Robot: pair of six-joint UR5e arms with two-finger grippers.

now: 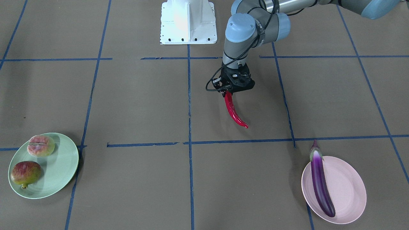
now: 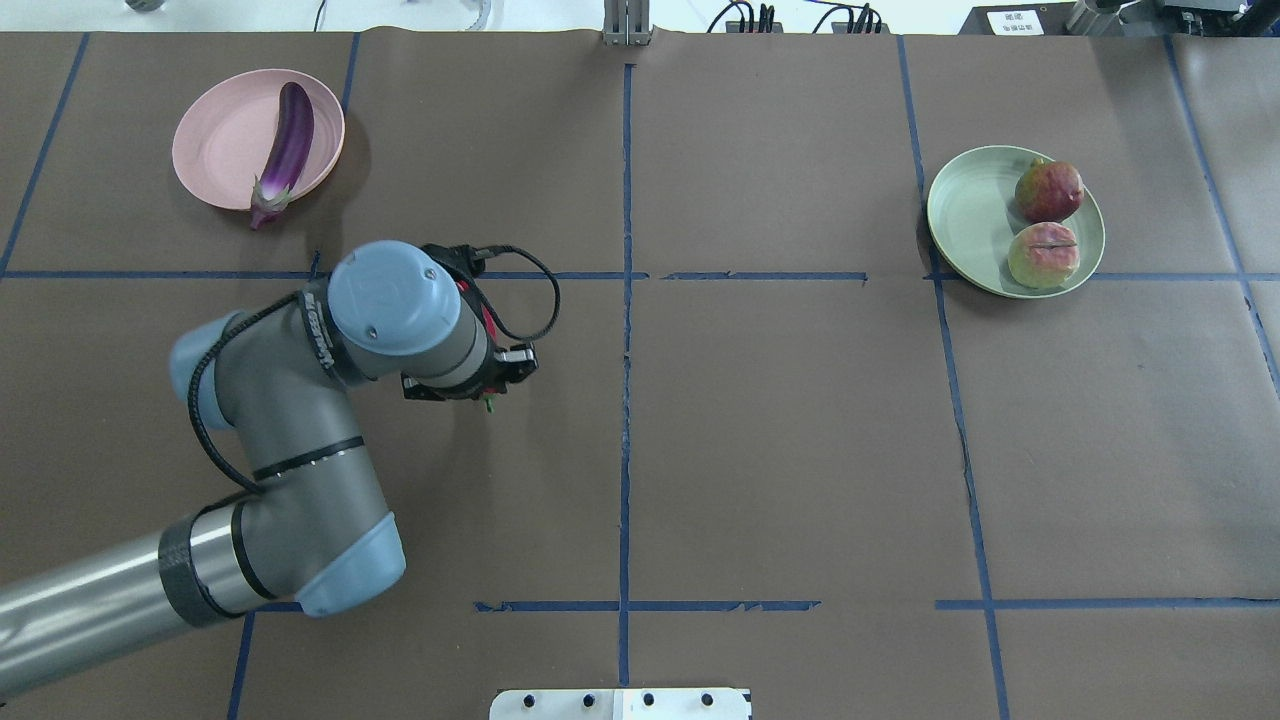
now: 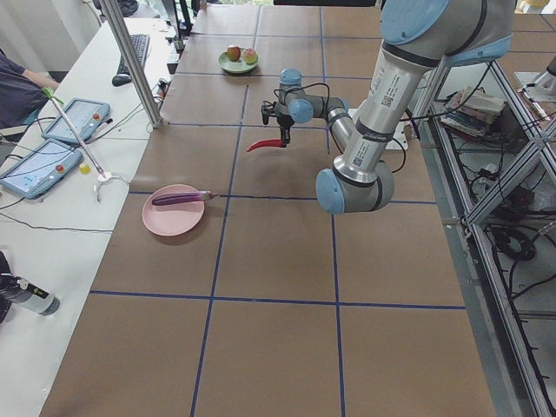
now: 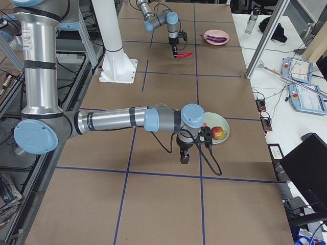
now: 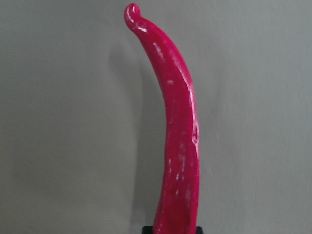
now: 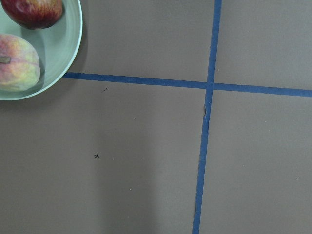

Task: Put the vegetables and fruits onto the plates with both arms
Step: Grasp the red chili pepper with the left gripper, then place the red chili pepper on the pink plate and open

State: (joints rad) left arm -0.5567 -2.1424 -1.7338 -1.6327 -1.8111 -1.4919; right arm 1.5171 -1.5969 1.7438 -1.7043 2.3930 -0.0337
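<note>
No word or number reads in full.

- Left arm (image 2: 300, 470): pale lettering on its wrist band (image 2: 318, 335), too small to make out.
- White card (image 2: 1010, 20) beyond the table's far edge, 1 o'clock in the overhead view: print illegible.
- Sticker (image 3: 383, 87) on the same arm's tube, side view: dark code blocks, unreadable.
- Small black x mark (image 6: 96, 156) on the brown table cover (image 6: 146, 195), 8 o'clock in the right wrist view.

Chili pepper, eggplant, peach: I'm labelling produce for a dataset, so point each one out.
chili pepper (image 1: 230, 110), exterior front-facing view, middle of its red body.
eggplant (image 1: 319, 182), exterior front-facing view, middle of its purple body.
peach (image 2: 1043, 256), overhead exterior view, top face beside the slit.
</note>
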